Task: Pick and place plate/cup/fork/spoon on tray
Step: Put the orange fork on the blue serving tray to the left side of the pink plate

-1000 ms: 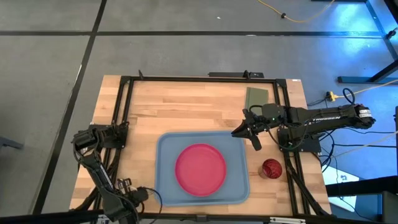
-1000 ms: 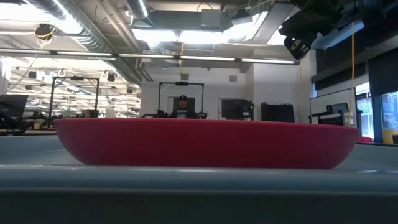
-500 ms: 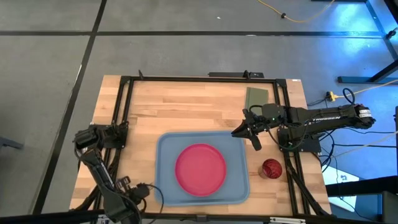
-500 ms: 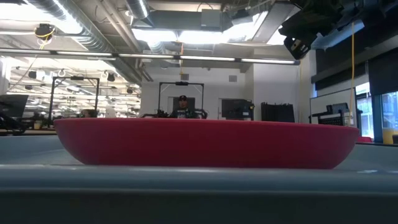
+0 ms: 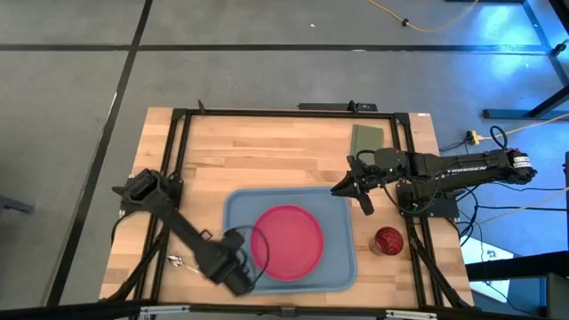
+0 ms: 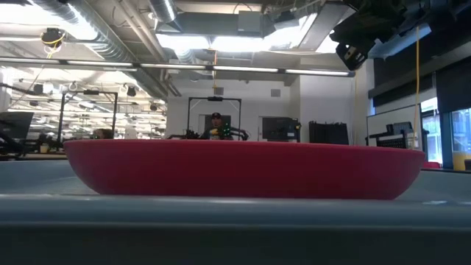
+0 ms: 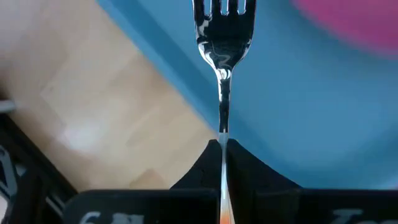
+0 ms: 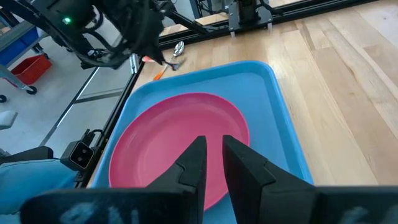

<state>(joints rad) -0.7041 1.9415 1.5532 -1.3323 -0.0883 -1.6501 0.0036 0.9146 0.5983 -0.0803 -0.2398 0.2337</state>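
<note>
One plate [image 5: 287, 242] is held in the tray [image 5: 236, 212]. One cup [image 5: 388, 240] is left on the counter [image 5: 267, 156] beside it. One fork [image 7: 223, 43] is pinched by the left gripper's [image 5: 238, 269] fingers over the tray's near-left corner. The right gripper's [image 5: 348, 188] fingers are kept slightly apart, empty, above the tray's far-right corner.

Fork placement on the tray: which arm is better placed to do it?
Left. The left gripper is shut on the fork, tines out over the tray beside the plate. The right gripper hovers at the tray's far right corner, holding nothing.
</note>
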